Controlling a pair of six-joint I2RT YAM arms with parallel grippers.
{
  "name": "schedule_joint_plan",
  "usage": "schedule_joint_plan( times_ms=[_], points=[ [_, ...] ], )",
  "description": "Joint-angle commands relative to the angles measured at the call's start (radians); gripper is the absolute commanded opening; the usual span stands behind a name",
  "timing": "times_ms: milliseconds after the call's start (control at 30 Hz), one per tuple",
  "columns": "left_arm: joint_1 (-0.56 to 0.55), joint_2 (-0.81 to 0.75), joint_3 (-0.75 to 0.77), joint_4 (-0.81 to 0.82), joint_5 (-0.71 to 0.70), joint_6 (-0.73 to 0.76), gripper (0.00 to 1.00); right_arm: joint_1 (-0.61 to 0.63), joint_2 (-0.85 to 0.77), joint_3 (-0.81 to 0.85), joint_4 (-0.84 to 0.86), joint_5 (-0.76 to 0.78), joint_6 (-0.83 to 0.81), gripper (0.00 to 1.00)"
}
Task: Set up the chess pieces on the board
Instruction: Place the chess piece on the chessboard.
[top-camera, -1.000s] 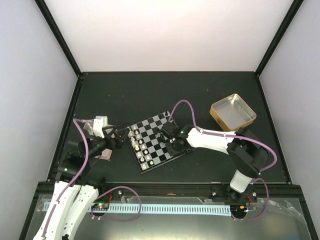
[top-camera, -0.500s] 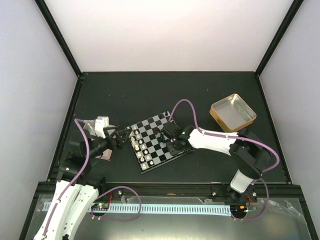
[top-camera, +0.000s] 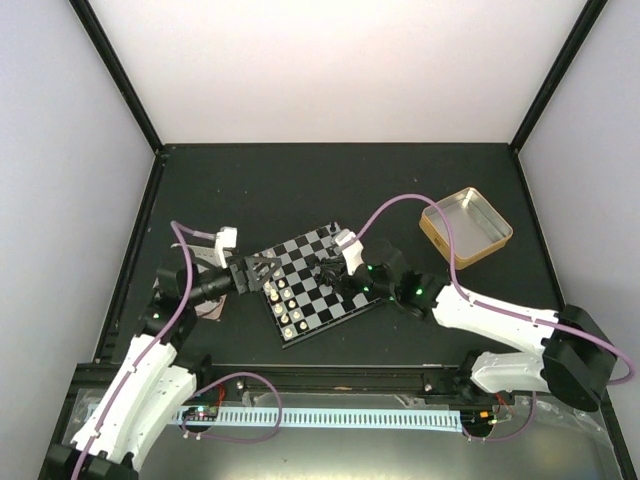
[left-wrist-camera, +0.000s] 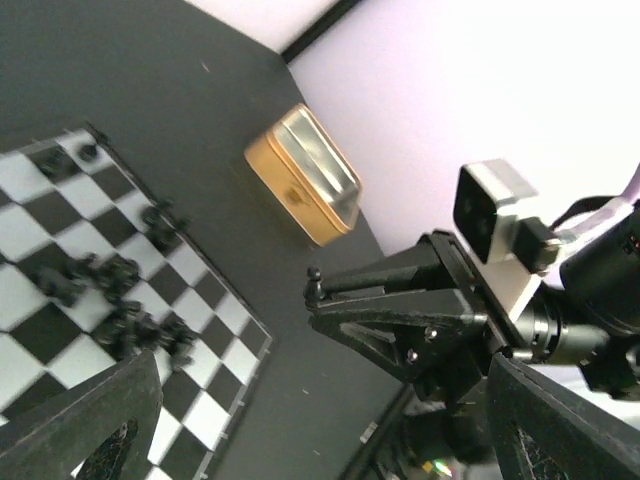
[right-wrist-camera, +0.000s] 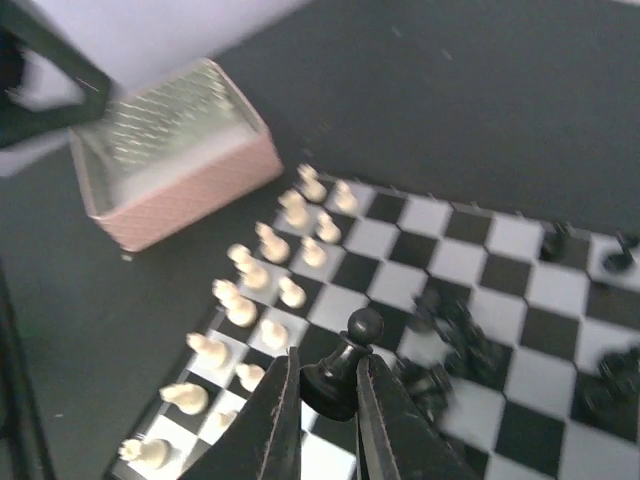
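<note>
One black pawn (right-wrist-camera: 345, 362) stands upright, pinched in the nearly closed right tool (right-wrist-camera: 328, 390) above the board (right-wrist-camera: 455, 262), its home squares opposite the cream pieces (right-wrist-camera: 265, 290) and nearer this arm, while the wide-open left tool (top-camera: 262, 268) holds nothing.

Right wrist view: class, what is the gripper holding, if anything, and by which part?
A black pawn, pinched at its base by the right gripper, its head protruding past the fingertips.
</note>
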Motion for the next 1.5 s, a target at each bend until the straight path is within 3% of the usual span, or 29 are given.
schedule_joint_plan(
  times_ms=[0,267,533,667,867,1267,1467],
  points=[
    [-0.04,0.098,0.044,0.141,0.197,-0.092,0.89,0.005,-0.048,-0.024,0.249,-0.202,-0.145,0.09],
    [-0.174,0.211,0.087,0.198,0.226,-0.107,0.76,0.005,-0.076,-0.031,0.287,-0.374,-0.233,0.09],
    [-0.194,0.257,0.101,0.267,0.215,-0.149,0.59,0.004,-0.098,-0.055,0.281,-0.442,-0.319,0.09],
    [-0.195,0.292,0.129,0.222,0.218,-0.099,0.51,0.004,-0.099,-0.037,0.231,-0.467,-0.374,0.09],
    [-0.217,0.337,0.154,0.201,0.241,-0.07,0.29,0.005,-0.099,-0.03,0.211,-0.468,-0.392,0.09],
    [-0.255,0.329,0.169,0.11,0.234,0.013,0.24,0.005,-0.098,-0.022,0.2,-0.418,-0.387,0.08],
    [-0.257,0.332,0.17,0.086,0.231,0.036,0.1,0.005,-0.1,-0.021,0.197,-0.414,-0.383,0.08]
  ],
)
